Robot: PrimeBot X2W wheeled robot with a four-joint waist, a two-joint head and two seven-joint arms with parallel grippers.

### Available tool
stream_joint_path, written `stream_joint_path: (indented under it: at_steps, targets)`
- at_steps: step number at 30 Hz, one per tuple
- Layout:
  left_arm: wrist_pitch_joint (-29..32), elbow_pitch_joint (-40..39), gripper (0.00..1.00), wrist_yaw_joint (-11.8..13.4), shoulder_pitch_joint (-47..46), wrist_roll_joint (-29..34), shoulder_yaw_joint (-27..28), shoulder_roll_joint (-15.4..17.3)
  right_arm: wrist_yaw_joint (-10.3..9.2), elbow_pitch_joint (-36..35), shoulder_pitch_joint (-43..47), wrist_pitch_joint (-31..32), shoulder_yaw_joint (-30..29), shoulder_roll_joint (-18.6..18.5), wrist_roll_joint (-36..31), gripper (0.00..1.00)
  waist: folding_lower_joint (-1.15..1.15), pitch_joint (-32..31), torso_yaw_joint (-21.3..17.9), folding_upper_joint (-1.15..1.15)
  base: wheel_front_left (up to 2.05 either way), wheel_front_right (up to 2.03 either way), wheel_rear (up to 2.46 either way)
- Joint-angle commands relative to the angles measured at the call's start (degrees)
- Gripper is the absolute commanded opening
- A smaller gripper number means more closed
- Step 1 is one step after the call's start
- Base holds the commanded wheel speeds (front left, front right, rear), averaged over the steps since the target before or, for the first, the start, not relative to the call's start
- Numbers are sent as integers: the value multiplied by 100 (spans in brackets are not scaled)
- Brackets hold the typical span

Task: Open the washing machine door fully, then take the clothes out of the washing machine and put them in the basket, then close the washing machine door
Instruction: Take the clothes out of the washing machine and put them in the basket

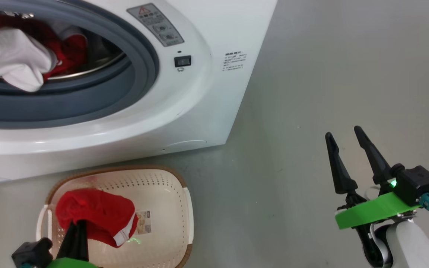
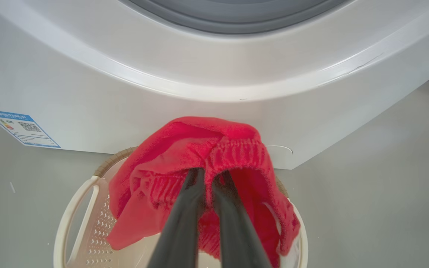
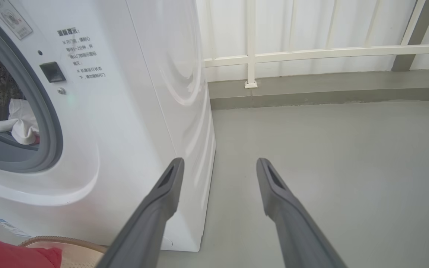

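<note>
The white washing machine (image 1: 207, 93) fills the upper left of the head view; its grey rubber ring (image 1: 140, 67) frames the drum. A white garment (image 1: 11, 59) and red clothes (image 1: 67, 50) lie inside. The cream basket (image 1: 162, 208) sits on the floor in front of it. My left gripper (image 2: 210, 175) is shut on a red garment (image 2: 199, 149), holding it over the basket (image 2: 69, 223). That garment (image 1: 95, 212) hangs above the basket's bottom. My right gripper (image 1: 343, 136) stands open over bare floor at the right. The door is out of view.
Grey floor (image 1: 330, 74) stretches to the right of the machine. A white railing (image 3: 311, 52) and a low kerb run along the back wall. A blue-edged sticker (image 2: 21, 128) sits low on the machine's front.
</note>
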Motion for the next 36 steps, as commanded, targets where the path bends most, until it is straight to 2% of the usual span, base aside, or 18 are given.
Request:
stream_joint_path:
  at_steps: [1, 11, 21, 36]
  targets:
    - [-30, -37, 0, -20, -118, 75, 149, 63, 36, -152, -136, -37, 143, -9, 33, 100, 0, 108, -49, 0, 0, 0, 0]
    - [-30, 1176, 0, -39, -780, 346, -55, 70, 36, -163, -352, -37, 214, 46, 40, 100, 0, 526, -137, 0, 0, 0, 0]
    - [-30, 2489, 0, -40, -1591, 436, -491, 303, 36, -180, -531, -37, 292, 98, 53, 100, 0, 1064, -163, 0, 0, 0, 0]
    - [-30, 3691, 0, -40, -2618, 324, -1050, 527, 36, -241, -896, -37, 356, 143, 69, 100, 0, 1778, -186, 0, 0, 0, 0]
